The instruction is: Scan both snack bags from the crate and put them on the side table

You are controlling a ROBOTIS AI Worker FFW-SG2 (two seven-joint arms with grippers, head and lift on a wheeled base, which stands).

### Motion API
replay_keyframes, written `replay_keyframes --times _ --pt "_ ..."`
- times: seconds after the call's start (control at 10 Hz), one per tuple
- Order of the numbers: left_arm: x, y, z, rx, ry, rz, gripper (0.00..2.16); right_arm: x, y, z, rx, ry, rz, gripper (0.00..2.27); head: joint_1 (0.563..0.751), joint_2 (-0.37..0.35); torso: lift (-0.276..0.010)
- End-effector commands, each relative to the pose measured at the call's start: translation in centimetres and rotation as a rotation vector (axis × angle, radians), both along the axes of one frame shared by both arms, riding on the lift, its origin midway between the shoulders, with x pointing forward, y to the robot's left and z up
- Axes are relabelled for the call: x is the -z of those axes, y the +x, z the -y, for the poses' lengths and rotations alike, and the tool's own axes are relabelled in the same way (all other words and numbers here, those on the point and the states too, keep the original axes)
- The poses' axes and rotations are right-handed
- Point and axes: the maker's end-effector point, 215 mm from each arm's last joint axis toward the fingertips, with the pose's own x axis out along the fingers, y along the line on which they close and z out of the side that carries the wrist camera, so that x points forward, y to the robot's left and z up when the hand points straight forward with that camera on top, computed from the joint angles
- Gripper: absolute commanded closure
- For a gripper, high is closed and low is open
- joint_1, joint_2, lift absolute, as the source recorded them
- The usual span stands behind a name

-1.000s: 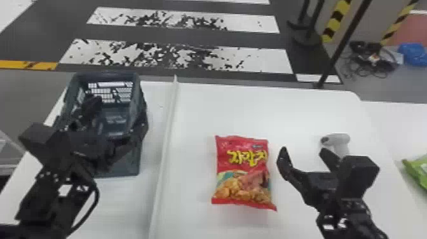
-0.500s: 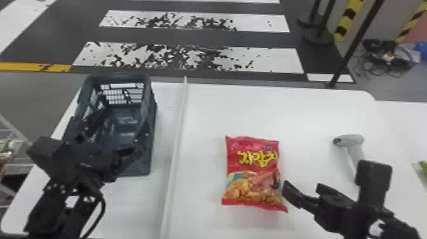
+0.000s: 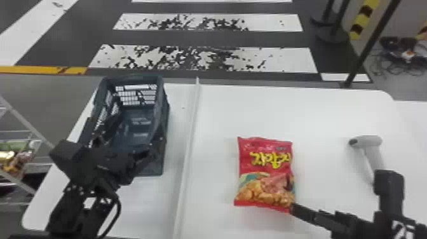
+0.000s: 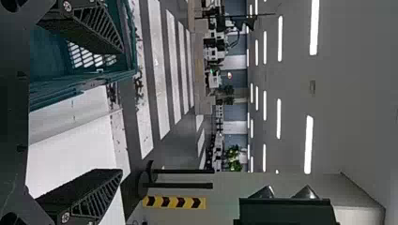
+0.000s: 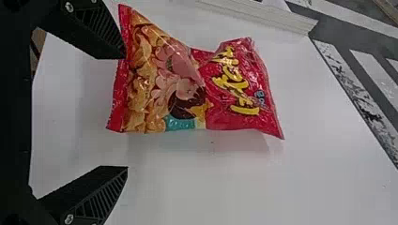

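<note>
The white table (image 3: 254, 108) ended in a long far edge with a rounded corner at the right; its left edge slanted toward me past the crate (image 3: 132, 78). A raised strip (image 3: 190, 136) ran from that far edge toward me, between the crate and the red snack bag (image 3: 265, 178). The snack bag lay printed face up on the table, right of the strip, with tabletop on either side of it and a broader stretch reaching from it to the far edge. The scanner (image 3: 370, 141) rested well apart to the right, its handle directed toward me. The crate stood with its open top upward, near the far left corner. My right gripper (image 3: 305, 212) came in from the right, low at the bag's near right corner; its fingers were parted and gripped nothing. One fingertip overlapped the bag's near edge in view, though I could not tell whether it touched; the other was apart from the bag. My left gripper (image 3: 136, 136) was at the crate, directed forward, its fingers spread with nothing gripped.
</note>
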Motion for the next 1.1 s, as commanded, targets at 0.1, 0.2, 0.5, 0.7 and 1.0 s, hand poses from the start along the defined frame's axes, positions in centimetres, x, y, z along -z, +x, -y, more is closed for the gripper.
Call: replay_keyframes --times 0.1,0.2,0.5,0.7,1.0 --pt "0.3 -0.1 0.0 0.001 0.001 -0.006 0.10 1.2 0.1 -0.9 0.001 0.104 -0.063 0.09 0.695 0.069 -0.087" --pt "0.4 -0.2 0.0 0.004 0.003 -0.007 0.10 1.1 0.6 -1.2 0.003 0.127 -0.063 0.09 0.695 0.075 -0.087" --pt "0.5 -0.2 0.0 0.004 0.004 -0.012 0.10 1.5 1.2 -1.7 -0.007 0.174 -0.106 0.09 0.695 0.084 -0.087" --pt "0.5 -0.3 0.0 0.007 0.005 -0.012 0.10 2.3 1.5 -2.3 -0.024 0.183 -0.143 0.09 0.695 0.088 -0.087" --pt "0.6 -0.3 0.1 0.010 0.008 -0.015 0.10 2.9 2.7 -3.7 -0.053 0.190 -0.161 0.13 0.695 0.102 -0.087"
